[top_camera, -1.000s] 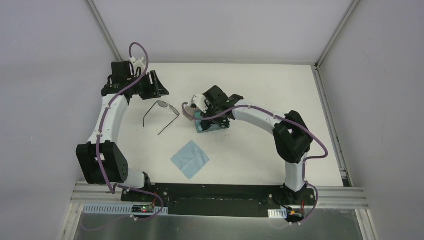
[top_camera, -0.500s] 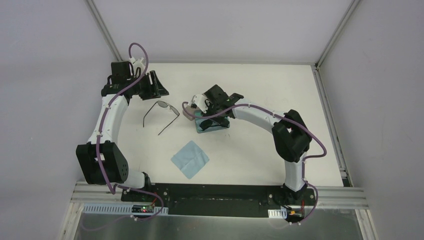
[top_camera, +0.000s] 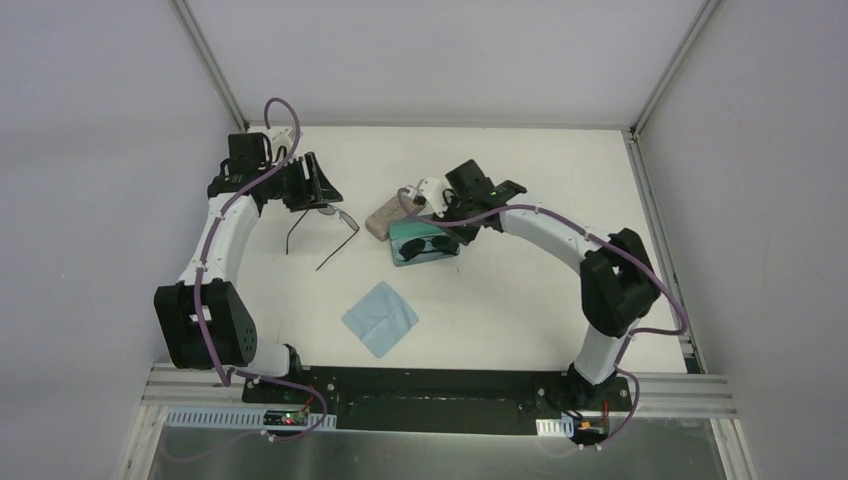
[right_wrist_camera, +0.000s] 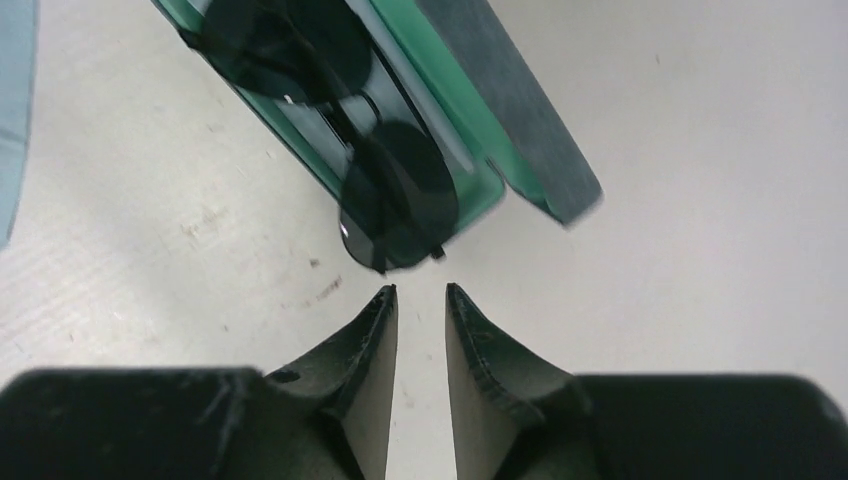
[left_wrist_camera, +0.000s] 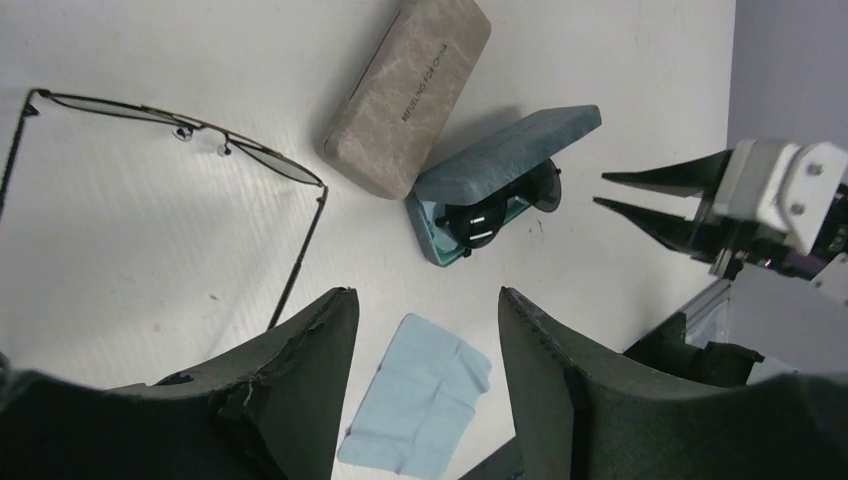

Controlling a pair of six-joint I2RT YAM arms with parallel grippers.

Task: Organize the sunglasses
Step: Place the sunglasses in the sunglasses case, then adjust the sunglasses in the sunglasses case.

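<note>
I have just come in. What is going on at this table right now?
Two robot arms are tidying up. One folded pair of sunglasses lies in the open blue case, one lens sticking out over its end. The right gripper hovers by that end, slightly open, holding nothing. The second pair lies unfolded on the table; the left gripper hangs open near it. A closed beige case and a light blue cloth lie nearby.
</note>
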